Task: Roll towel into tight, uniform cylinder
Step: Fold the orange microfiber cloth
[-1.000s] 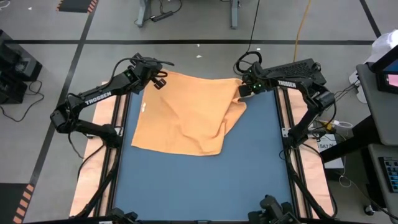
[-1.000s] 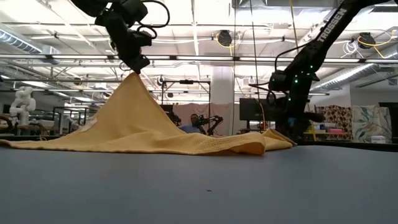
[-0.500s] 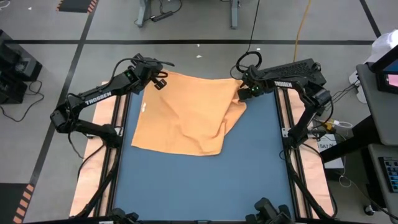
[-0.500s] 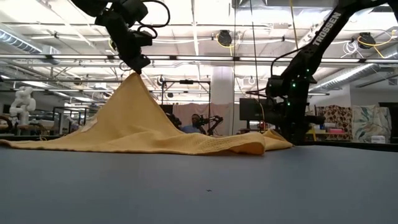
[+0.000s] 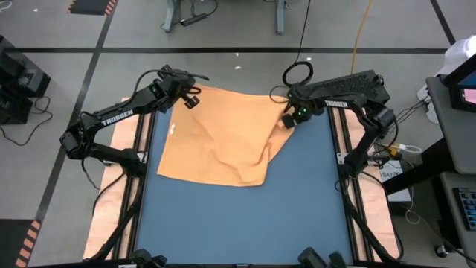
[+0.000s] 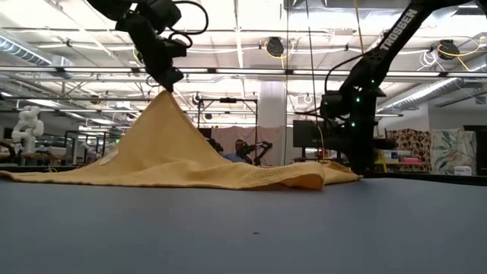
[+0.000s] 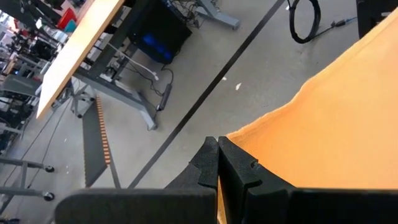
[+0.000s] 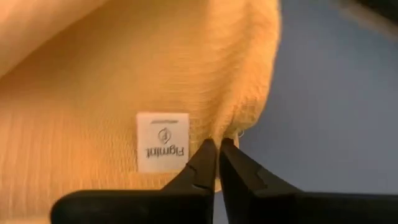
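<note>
1. right now your towel (image 5: 227, 138) lies on the blue table (image 5: 297, 208), toward the far half and nearer the left rail; its near edge rests flat while the right side is bunched into soft folds.
2. your left gripper (image 5: 187, 94) is clenched on the towel's far left corner and holds it up off the table; from the low view the cloth (image 6: 175, 156) rises in a tent to that gripper (image 6: 165, 82), then slopes down on both sides to the table surface (image 6: 251, 228).
3. the left wrist view shows that arm's fingers (image 7: 239, 174) pressed together with the orange edge (image 7: 323, 124) pinched between them (grey floor and a table leg lie beyond).
4. your right gripper (image 5: 287, 119) sits low at the towel's far right corner, just beside the bunched folds; in the low view it (image 6: 354, 169) comes down to table height at the cloth's right end.
5. the right wrist view shows its two fingers (image 8: 200, 168) closed tip to tip on the towel's hem (image 8: 245, 106), right beside the small white tag (image 8: 162, 142); bare blue table (image 8: 336, 124) shows on the other side of that hem.
6. the towel is spread and rumpled, with no rolled section visible anywhere.
</note>
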